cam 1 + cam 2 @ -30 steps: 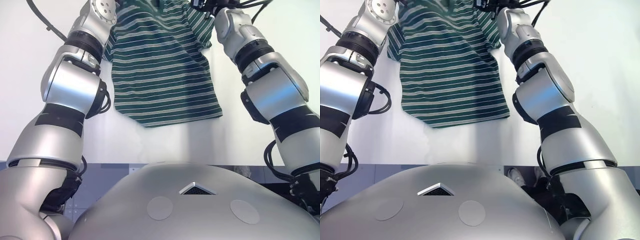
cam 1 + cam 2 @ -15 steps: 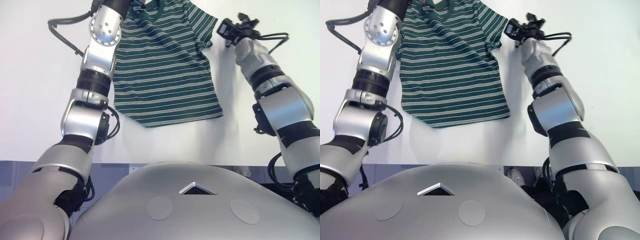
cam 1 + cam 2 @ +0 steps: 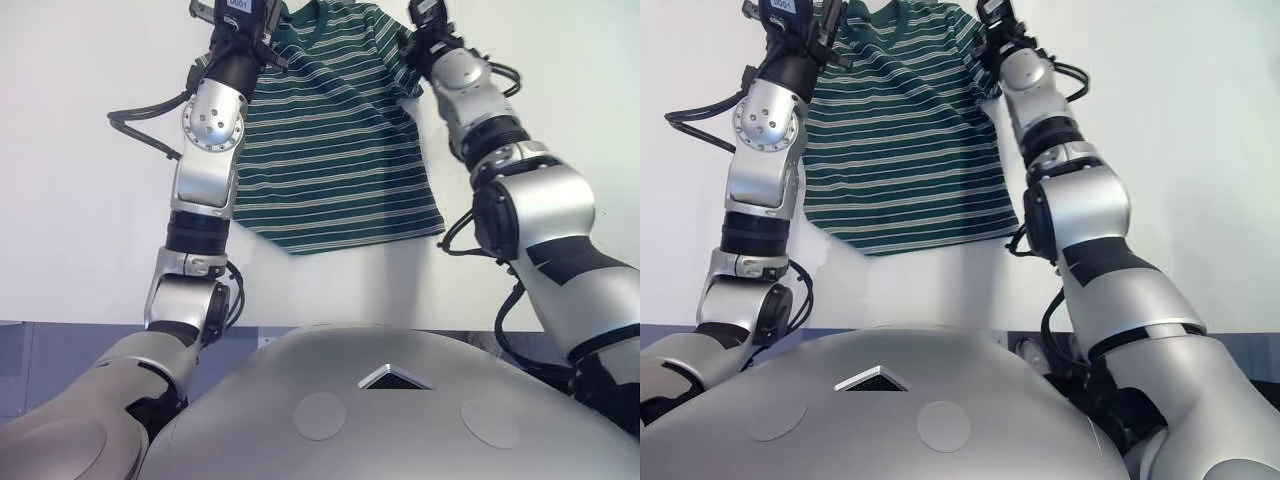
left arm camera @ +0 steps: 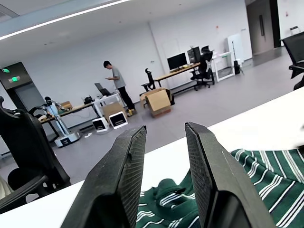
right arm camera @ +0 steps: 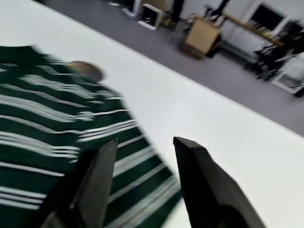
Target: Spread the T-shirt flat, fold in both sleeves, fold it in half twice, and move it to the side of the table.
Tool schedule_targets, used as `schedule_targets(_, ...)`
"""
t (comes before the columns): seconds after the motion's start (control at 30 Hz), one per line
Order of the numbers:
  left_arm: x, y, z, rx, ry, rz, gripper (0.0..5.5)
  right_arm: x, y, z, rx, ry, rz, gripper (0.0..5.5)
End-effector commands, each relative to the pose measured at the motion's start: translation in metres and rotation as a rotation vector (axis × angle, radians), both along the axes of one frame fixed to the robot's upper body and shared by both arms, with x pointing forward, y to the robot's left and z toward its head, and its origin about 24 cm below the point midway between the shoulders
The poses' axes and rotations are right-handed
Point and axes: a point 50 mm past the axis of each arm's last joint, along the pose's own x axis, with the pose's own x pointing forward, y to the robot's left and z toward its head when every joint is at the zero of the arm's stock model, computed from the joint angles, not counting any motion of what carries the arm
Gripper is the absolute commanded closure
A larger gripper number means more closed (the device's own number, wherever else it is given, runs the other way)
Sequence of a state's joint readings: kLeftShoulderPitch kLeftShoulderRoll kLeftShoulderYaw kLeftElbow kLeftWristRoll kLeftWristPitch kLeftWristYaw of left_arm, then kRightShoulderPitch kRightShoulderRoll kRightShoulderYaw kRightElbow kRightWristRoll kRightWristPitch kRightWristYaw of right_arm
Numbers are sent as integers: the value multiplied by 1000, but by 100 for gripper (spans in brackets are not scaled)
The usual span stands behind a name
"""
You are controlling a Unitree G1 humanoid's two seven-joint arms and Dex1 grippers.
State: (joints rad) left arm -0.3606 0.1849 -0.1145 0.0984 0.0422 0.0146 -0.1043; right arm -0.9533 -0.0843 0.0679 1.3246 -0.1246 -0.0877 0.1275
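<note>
A green T-shirt with white stripes (image 3: 320, 150) lies face up on the white table (image 3: 80, 200), hem toward me and collar at the far side. My left gripper (image 4: 164, 127) is open at the shirt's left shoulder, holding nothing, with striped cloth (image 4: 266, 180) just beyond its fingers. At the shirt's right sleeve my right gripper (image 5: 145, 142) is also open, hovering over the striped fabric (image 5: 42, 118) with nothing between its fingers. Both arms stretch far forward along the shirt's two sides.
Bare table top lies to the left (image 3: 70, 120) and right (image 3: 590, 90) of the shirt. The table's near edge (image 3: 100, 322) runs in front of my torso. Past the far edge is an office floor with desks, chairs and cardboard boxes (image 4: 159, 102).
The left arm has drawn back a little toward me. The right arm swung out to the right and came back to the right sleeve. The shirt has barely shifted.
</note>
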Motion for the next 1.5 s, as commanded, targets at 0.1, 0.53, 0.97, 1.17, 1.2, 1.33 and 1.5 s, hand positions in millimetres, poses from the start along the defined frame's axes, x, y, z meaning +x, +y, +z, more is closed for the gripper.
schedule_targets(0.1,2,-9,5,-5,-9,-28,402,-18,-9,-36,-297,190,14,329)
schedule_targets(0.53,1,-3,12,-7,-43,15,402,-1,-88,12,-580,-270,-101,329)
schedule_targets(0.97,-76,38,-54,290,346,-546,402,-130,-46,-23,-155,-52,836,329)
schedule_targets(1.17,-100,30,-70,385,409,-722,402,-208,-76,-32,-212,258,1025,329)
schedule_targets(1.2,-101,30,-71,389,412,-718,402,-212,-80,-29,-235,268,1033,329)
schedule_targets(1.33,-101,35,-67,385,410,-673,402,-203,-86,-19,-311,207,998,329)
schedule_targets(1.5,-92,53,-42,374,386,-614,402,-182,-72,18,-112,33,888,329)
